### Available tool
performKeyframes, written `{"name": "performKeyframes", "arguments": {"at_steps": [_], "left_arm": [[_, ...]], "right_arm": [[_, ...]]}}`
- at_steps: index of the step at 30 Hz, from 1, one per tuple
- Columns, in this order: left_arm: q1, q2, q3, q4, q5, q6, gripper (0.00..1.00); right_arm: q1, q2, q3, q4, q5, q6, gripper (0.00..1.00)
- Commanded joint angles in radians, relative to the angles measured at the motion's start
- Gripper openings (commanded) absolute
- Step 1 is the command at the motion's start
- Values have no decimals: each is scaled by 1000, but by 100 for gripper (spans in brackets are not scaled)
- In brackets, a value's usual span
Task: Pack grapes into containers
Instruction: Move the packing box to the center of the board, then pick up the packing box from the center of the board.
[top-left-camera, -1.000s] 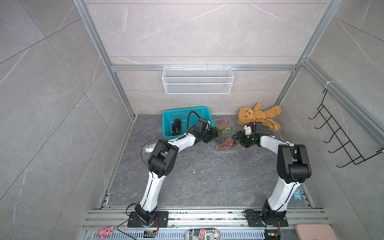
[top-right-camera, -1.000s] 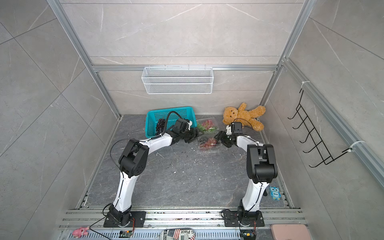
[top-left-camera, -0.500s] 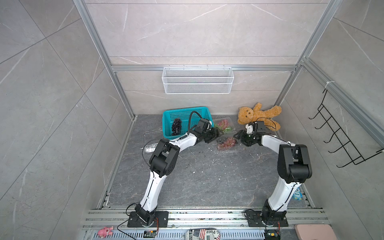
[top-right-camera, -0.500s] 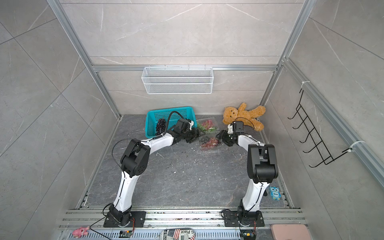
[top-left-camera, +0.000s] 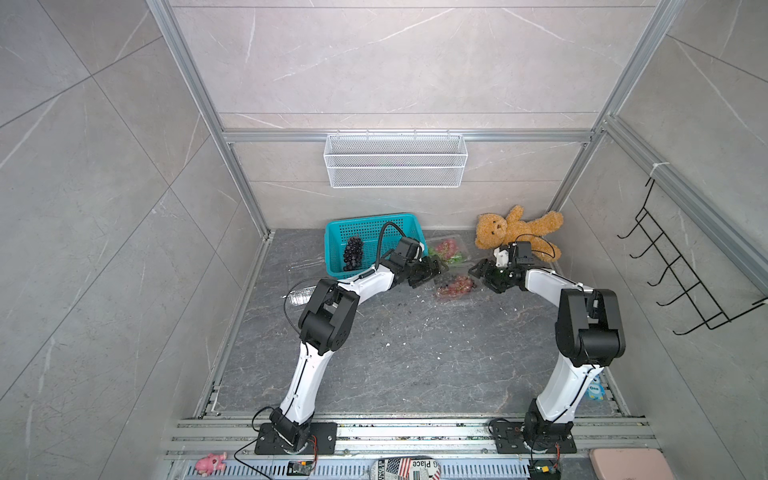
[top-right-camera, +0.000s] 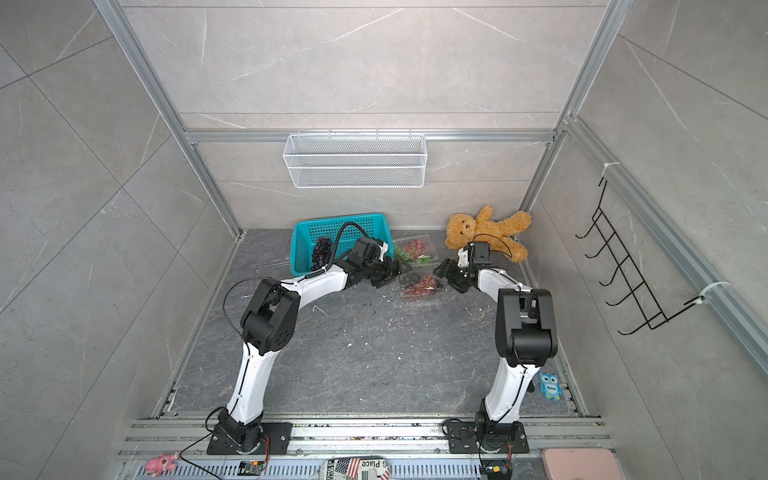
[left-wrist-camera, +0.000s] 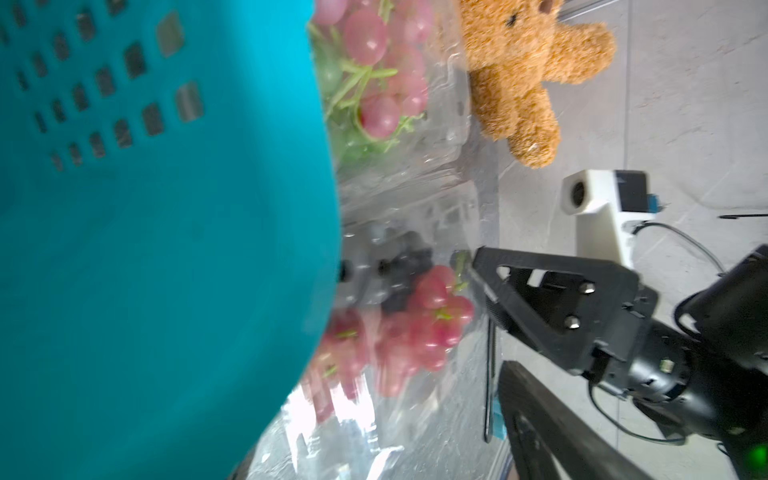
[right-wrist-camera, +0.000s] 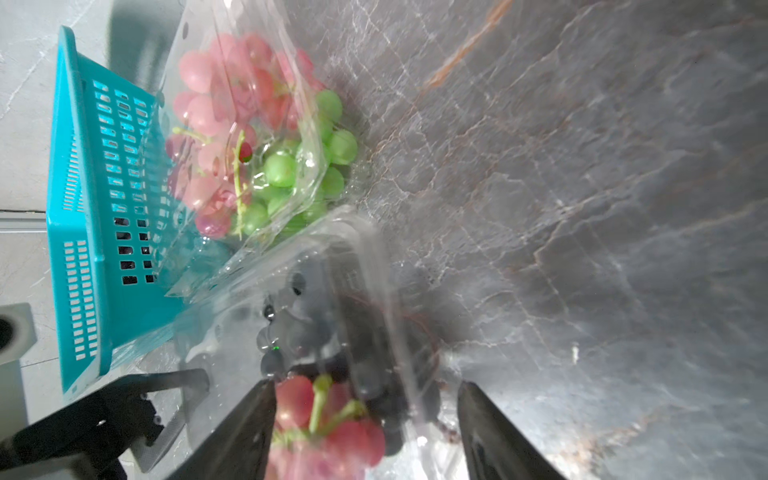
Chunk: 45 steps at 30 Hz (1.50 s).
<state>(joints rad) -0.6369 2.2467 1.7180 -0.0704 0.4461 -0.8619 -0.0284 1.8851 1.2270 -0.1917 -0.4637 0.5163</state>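
Two clear containers lie on the floor right of the teal basket. The far container (top-left-camera: 449, 249) (right-wrist-camera: 249, 137) holds pink and green grapes (left-wrist-camera: 374, 83). The near container (top-left-camera: 455, 286) (top-right-camera: 422, 286) holds reddish grapes (left-wrist-camera: 428, 324) and a few dark ones. My left gripper (top-left-camera: 432, 271) (left-wrist-camera: 374, 440) is open at that container's left end. My right gripper (top-left-camera: 482, 277) (right-wrist-camera: 365, 432) is open, and its fingers (right-wrist-camera: 249, 428) straddle the right end with red grapes between them. A dark grape bunch (top-left-camera: 353, 251) (top-right-camera: 321, 251) lies in the basket.
The teal basket (top-left-camera: 332, 245) (top-right-camera: 299, 245) stands against the back wall beside my left wrist. A brown teddy bear (top-left-camera: 515, 230) (top-right-camera: 486, 230) lies behind my right gripper. A clear plastic piece (top-left-camera: 297, 297) lies by my left elbow. A white wire basket (top-left-camera: 395, 166) hangs on the wall.
Both grippers have shifted only slightly at the ends of the near container. The container and the grapes in it have shifted slightly to the right.
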Motion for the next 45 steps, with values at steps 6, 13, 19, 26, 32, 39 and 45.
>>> {"name": "performKeyframes", "arguments": {"at_steps": [6, 13, 19, 26, 32, 39, 45], "left_arm": [[-5, -84, -37, -108, -22, 60, 99], [-6, -145, -84, -131, -30, 90, 99], [-16, -204, -117, -176, -47, 130, 99], [-26, -310, -153, -295, -140, 226, 100], [-32, -430, -158, -465, -359, 365, 99], [-5, -568, -162, -620, -678, 511, 99], [222, -673, -240, -696, -638, 460, 99]], "right_arm": [[-5, -85, -10, -32, 7, -25, 93], [-6, -138, -32, -56, 13, -36, 99], [-5, -183, -66, -58, 15, -34, 100], [-3, -239, -98, -70, 5, -39, 99], [36, -310, -117, -73, 33, -38, 99], [196, -374, -92, -71, 137, -47, 100], [346, -337, -59, -55, 204, -40, 100]]}}
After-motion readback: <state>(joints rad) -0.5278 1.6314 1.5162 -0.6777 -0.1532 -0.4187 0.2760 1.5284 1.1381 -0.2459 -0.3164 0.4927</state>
